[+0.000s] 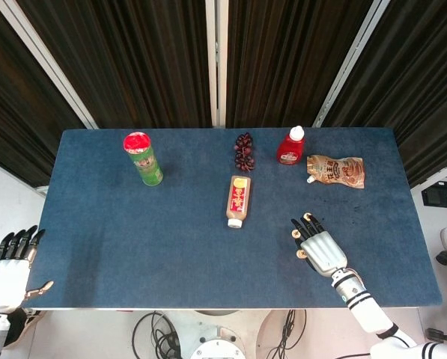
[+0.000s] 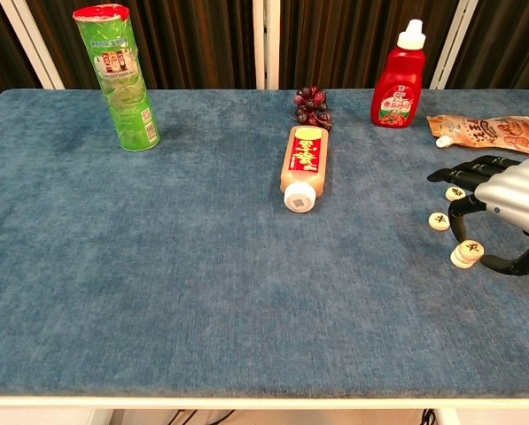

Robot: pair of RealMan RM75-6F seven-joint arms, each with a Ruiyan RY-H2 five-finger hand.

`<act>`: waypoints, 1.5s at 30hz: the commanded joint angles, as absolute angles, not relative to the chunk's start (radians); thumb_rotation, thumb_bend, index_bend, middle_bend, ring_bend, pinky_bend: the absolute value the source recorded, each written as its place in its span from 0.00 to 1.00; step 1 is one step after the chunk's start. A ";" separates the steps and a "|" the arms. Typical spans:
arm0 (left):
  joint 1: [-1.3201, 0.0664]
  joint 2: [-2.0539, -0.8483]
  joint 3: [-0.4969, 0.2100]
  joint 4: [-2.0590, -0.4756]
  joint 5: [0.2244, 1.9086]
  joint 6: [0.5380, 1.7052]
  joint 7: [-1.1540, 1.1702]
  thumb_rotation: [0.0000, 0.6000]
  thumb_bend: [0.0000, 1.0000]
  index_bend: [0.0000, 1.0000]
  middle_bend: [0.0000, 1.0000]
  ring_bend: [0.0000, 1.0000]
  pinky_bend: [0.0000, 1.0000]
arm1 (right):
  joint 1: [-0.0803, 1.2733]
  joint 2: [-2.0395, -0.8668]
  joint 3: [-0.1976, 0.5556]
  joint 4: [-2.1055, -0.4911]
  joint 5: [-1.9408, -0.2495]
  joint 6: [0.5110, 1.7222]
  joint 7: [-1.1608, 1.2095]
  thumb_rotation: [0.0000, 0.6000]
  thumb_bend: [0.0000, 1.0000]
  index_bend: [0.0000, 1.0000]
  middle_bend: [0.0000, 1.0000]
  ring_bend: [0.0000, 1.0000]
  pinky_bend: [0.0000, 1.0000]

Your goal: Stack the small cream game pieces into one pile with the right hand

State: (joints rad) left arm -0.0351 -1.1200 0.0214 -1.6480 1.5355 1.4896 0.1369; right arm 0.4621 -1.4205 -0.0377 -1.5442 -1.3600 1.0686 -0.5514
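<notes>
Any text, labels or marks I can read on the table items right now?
Nothing reads clearly.
Game pieces: black characters, too small to read clearly.
Lying bottle: red and yellow label, print blurred.
Green canister: pictures and a code patch, unreadable.
Red bottle: label blurred.
Pouch: print blurred.

Both pictures are bright and evenly lit, with the light coming from above. The blue desk [image 2: 158, 266] shows no glare. Shadows are soft and small, like the one beside the green can [image 2: 118, 75]. Everything looks sharp in the chest view. The head view shows things smaller, so tiny details are hard to see.
</notes>
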 commanded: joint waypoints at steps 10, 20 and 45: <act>-0.036 -1.120 0.021 -1.647 1.537 1.490 0.135 1.00 0.09 0.00 0.00 0.00 0.00 | 0.461 -1.411 -0.032 -1.562 -1.349 1.064 -0.576 1.00 0.27 0.44 0.02 0.00 0.00; -0.035 -1.120 0.021 -1.647 1.538 1.491 0.132 1.00 0.09 0.00 0.00 0.00 0.00 | 0.458 -1.400 -0.030 -1.578 -1.339 1.063 -0.582 1.00 0.26 0.39 0.01 0.00 0.00; -0.035 -1.110 0.022 -1.654 1.532 1.484 0.123 1.00 0.09 0.00 0.00 0.00 0.00 | 0.558 -1.504 0.089 -1.345 -1.215 0.950 -0.471 1.00 0.26 0.37 0.01 0.00 0.00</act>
